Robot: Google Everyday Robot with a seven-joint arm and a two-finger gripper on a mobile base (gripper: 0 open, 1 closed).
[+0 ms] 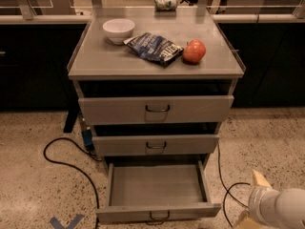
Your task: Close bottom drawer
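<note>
The bottom drawer (pixel 157 187) of the grey metal cabinet (pixel 157 61) is pulled far out, an empty shallow tray with a small dark wire handle (pixel 158 218) on its low front panel. The middle drawer (pixel 156 145) and top drawer (pixel 157 109) stick out a little. My gripper (pixel 251 200) is at the bottom right, low and to the right of the bottom drawer's front corner, not touching it. Its tan fingers (pixel 261 179) stand apart and hold nothing.
On the cabinet top are a white bowl (pixel 118 30), a dark chip bag (pixel 155 47) and a red apple (pixel 194 51). Black cables (pixel 66 161) lie on the speckled floor left and right of the cabinet. Dark counters stand behind.
</note>
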